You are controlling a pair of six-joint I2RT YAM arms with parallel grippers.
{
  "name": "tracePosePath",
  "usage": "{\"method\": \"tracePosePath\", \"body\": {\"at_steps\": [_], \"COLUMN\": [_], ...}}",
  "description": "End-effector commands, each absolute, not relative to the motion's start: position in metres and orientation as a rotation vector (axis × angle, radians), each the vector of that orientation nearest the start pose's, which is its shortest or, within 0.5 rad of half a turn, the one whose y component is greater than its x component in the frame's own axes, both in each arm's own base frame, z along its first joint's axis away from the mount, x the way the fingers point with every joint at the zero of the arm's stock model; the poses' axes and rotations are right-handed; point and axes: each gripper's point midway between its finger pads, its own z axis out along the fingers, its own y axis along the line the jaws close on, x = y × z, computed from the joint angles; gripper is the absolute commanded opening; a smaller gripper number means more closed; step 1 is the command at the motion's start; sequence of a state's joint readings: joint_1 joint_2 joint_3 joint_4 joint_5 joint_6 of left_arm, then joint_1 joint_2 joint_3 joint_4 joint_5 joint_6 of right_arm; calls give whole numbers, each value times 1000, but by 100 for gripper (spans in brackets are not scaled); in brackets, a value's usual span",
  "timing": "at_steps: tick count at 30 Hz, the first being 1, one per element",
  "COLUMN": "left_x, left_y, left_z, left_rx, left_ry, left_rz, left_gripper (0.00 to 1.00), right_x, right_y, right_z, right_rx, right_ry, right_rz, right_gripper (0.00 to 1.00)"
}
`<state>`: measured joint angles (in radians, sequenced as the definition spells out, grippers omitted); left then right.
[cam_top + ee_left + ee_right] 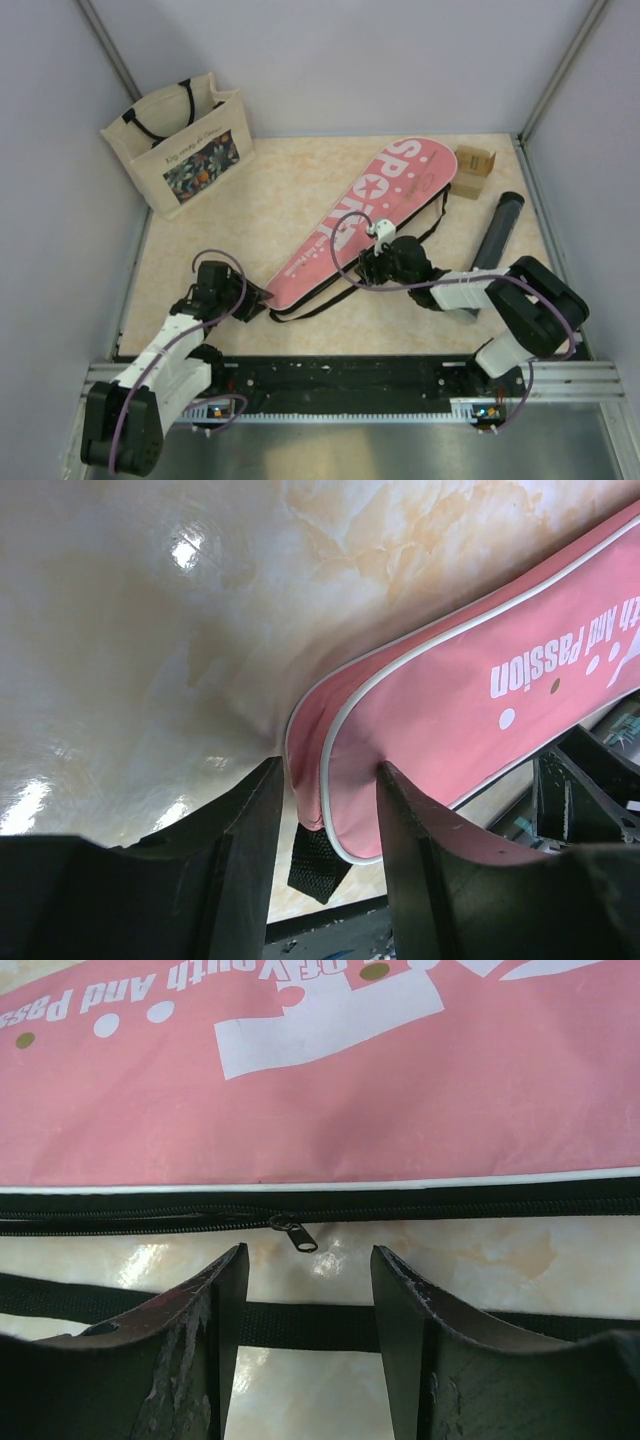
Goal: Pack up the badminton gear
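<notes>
The long pink "SPORT" cover [372,205] lies diagonally across the table, its black strap [300,312] trailing along its near side. My left gripper [258,300] is at the cover's narrow near end [420,710]. Its jaws are partly open around that end, and the fabric sits between the fingers [405,820]. My right gripper [310,1252] stands open at the cover's long zipped edge. The zipper pull [298,1236] lies just beyond its fingertips, untouched, and the strap [300,1325] crosses the table under the jaws. A dark tube [497,232] lies to the right of the cover.
A beige tote bag [180,140] with a floral print stands at the back left. A small brown cardboard box [474,168] sits by the cover's wide end. Grey walls close in the table on three sides, and the arms' base rail [350,378] runs along the near edge.
</notes>
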<state>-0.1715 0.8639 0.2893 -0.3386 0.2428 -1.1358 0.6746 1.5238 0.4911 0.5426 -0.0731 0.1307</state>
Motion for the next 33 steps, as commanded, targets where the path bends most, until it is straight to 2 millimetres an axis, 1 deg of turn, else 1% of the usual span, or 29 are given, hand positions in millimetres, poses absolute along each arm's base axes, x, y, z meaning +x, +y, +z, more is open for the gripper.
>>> {"method": "tracePosePath", "body": {"at_steps": [1, 5, 12, 14, 17, 19, 20, 23, 26, 29, 32, 33], "left_x": [211, 211, 212, 214, 213, 214, 214, 215, 217, 218, 218, 218], "left_y": [-118, -118, -120, -120, -120, -122, -123, -125, -125, -125, -124, -124], "left_z": [42, 43, 46, 47, 44, 43, 41, 43, 43, 44, 43, 42], "left_rx": [-1110, -1112, -1122, -1114, -1115, -1120, -1127, -1126, -1130, -1135, -1144, -1150], "left_ry": [2354, 2351, 2335, 2332, 2335, 2334, 2335, 2332, 2323, 2313, 2300, 2296], "left_rz": [-844, -848, -868, -874, -874, -889, -895, -914, -919, -924, -925, -925], "left_gripper": [47, 46, 43, 42, 40, 37, 34, 26, 21, 11, 0, 0], "right_x": [300, 301, 308, 310, 307, 303, 299, 291, 278, 264, 247, 240], "right_y": [263, 265, 274, 274, 275, 280, 282, 290, 306, 325, 351, 361], "right_z": [56, 46, 34, 33, 33, 39, 39, 45, 53, 59, 69, 73], "right_rx": [-646, -641, -638, -630, -636, -647, -655, -670, -698, -774, -847, -872], "right_ry": [1924, 1928, 1954, 1953, 1947, 1925, 1927, 1943, 1953, 1943, 1924, 1913], "right_rz": [586, 593, 611, 610, 628, 666, 691, 773, 855, 852, 883, 904], "right_gripper": [52, 52, 48, 42, 28, 14, 1, 0, 0, 0, 0, 0]}}
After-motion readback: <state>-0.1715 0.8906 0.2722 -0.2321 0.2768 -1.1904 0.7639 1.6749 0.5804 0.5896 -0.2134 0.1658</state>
